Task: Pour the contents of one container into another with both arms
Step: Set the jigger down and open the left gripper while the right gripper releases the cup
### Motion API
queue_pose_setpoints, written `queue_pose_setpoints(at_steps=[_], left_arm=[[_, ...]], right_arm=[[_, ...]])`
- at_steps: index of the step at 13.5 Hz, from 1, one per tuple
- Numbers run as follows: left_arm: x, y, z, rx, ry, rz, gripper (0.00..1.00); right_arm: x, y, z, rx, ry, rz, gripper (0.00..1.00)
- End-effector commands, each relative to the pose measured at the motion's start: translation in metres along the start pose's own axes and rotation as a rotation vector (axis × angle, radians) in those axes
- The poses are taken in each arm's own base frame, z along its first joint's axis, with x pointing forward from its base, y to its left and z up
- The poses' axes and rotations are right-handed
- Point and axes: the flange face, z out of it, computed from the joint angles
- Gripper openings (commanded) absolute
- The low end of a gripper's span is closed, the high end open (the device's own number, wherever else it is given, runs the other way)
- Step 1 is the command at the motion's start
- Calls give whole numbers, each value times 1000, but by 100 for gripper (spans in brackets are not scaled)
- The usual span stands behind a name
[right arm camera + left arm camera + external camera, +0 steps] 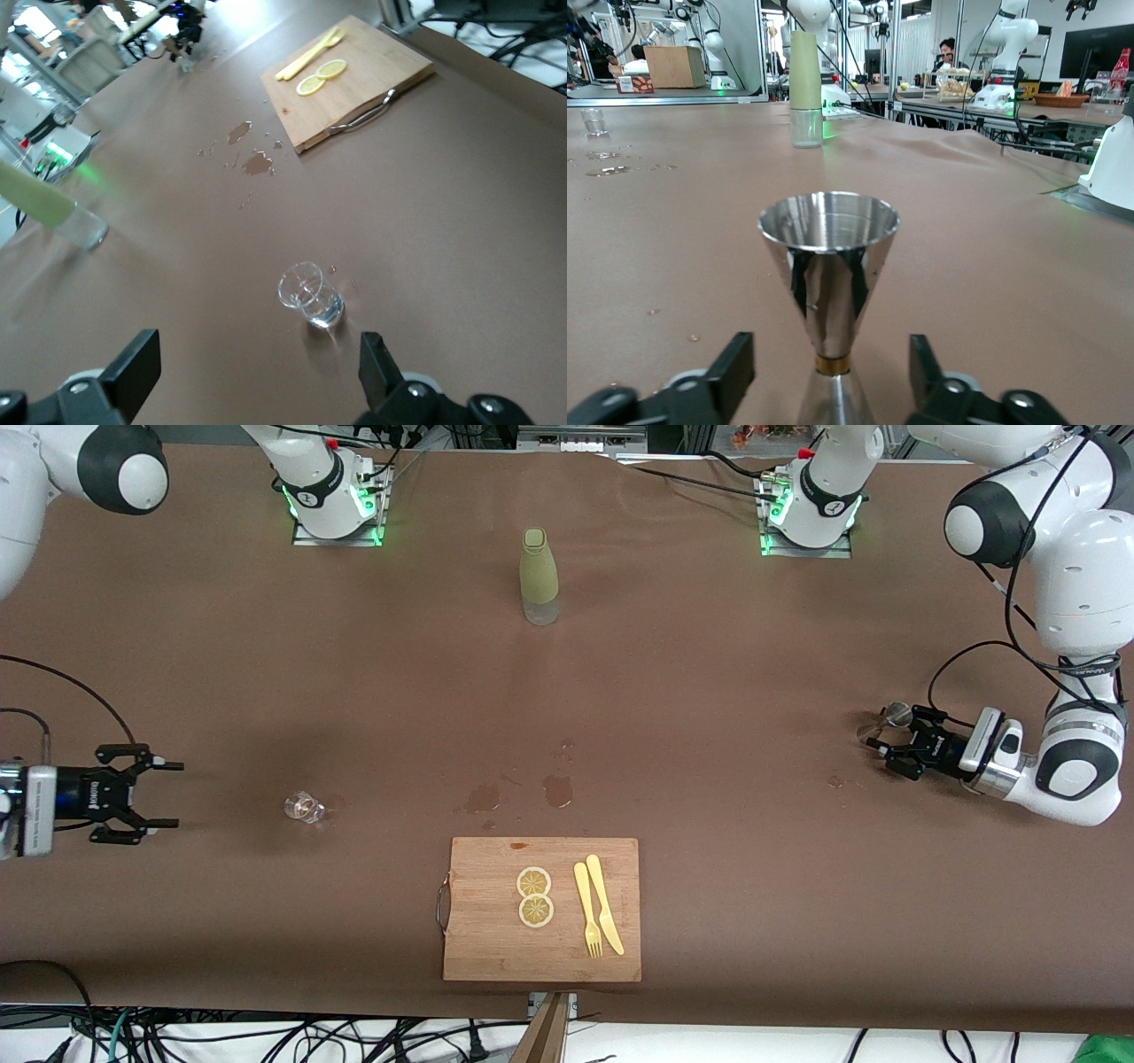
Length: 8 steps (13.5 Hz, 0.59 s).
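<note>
Jaws of the left gripper stand apart around the upright jigger on the worktop, not squeezing it. Jaws of the right gripper are apart too, with the glass standing just ahead.

The jigger is a small silver double cone, hourglass-shaped and mirror-bright, standing upright on the brown table at the left arm's end, its wide open mouth facing up. The glass is small, clear and upright, standing toward the right arm's end, well apart from the jigger and slightly nearer the front camera.
</note>
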Motion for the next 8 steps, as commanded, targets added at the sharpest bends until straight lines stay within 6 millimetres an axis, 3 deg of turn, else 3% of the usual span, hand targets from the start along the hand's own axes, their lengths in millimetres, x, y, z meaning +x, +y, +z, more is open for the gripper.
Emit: queue_pose_setpoints(at_steps=[1,3,5,8], left_arm=[[39,3,-38,-5,-103,168,100],[80,-7,-75,41,-240,209,100],[137,-18,-113,86,-400,266,100],[227,-34,-151,106,-640,303,100]], right_arm=[[51,-29,-21,-95,-144,179,100],[84,-54,-35,-174,-226,293,100],[120,-88,-46,-279,-324,435,100],[180,-139,-37,-459,-476,558,100]])
